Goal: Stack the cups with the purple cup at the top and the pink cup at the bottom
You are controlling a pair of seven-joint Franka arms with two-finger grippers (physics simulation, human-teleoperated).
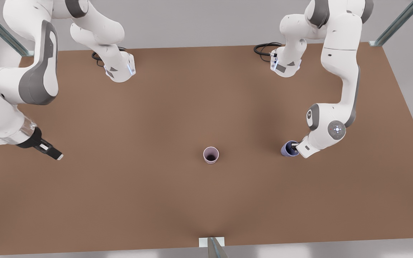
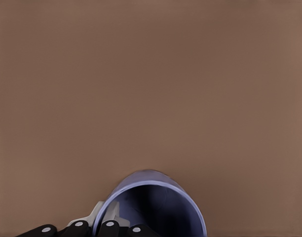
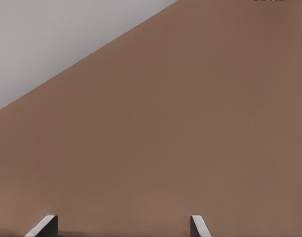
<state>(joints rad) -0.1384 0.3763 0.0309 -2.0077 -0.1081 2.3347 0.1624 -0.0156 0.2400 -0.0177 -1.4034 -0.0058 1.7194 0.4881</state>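
Note:
The pink cup [image 1: 210, 155] stands upright and alone near the middle of the brown table [image 1: 156, 200]. At the front view's right is the purple cup [image 1: 287, 149], with my left gripper [image 1: 294, 146] shut on its rim. In the left wrist view one finger is inside the purple cup [image 2: 156, 207] and one outside, and the left gripper [image 2: 105, 217] pinches the wall. Whether the cup rests on the table I cannot tell. My right gripper [image 1: 54, 154] waits open at the front view's left, well above the table. In its wrist view the right gripper [image 3: 124, 227] holds nothing.
Both arm bases [image 1: 120, 70] [image 1: 285, 66] stand at the table's far edge with black cables beside them. A small white bracket [image 1: 212, 242] sits at the near edge. In the right wrist view the table's edge [image 3: 87, 64] runs diagonally.

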